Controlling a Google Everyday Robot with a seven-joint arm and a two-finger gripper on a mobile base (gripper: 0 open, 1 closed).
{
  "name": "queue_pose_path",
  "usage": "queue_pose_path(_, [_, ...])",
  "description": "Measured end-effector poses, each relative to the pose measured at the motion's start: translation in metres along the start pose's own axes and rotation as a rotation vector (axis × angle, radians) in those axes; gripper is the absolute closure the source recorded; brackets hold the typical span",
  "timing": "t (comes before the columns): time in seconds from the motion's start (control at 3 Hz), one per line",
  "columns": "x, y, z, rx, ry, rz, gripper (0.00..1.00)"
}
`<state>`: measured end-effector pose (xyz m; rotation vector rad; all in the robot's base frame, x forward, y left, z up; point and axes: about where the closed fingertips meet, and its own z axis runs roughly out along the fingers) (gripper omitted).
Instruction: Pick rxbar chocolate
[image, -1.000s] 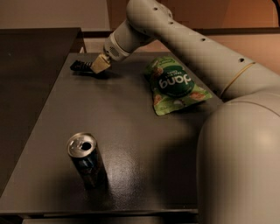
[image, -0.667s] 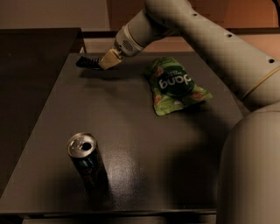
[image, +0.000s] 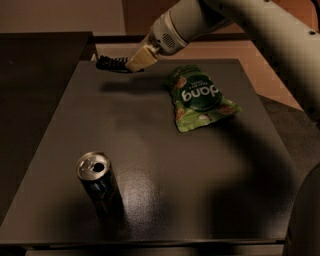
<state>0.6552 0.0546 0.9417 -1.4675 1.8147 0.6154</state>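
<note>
While claw (image: 130, 64) grips rxbar chocolate (image: 111, 63) at far edge of table (image: 160, 145) | can (image: 99, 186) upright, opened; pouch (image: 200, 97) flat

The gripper (image: 131, 65) hangs over the far edge of a dark matte table (image: 150, 150), whose top spreads below and in front of the jaws. Left of the jaws, a second dark surface (image: 40, 65) stands just beside the table. Behind the jaws rises a pale beige wall (image: 60, 15), with a reddish-brown panel (image: 137, 17) next to it. Right of the jaws lies tan floor (image: 225, 49). The light is dim, with a soft sheen on the nearer tabletop.
</note>
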Motion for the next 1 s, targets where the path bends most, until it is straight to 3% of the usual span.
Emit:
queue_pose_path(0.33, [-0.007, 0.009, -0.029, -0.002, -0.019, -0.044, 1.00])
queue_pose_path(0.67, [-0.013, 0.017, -0.062, -0.035, -0.061, -0.098, 1.00])
queue_pose_path(1.0, [-0.013, 0.017, -0.062, -0.035, -0.061, -0.098, 1.00])
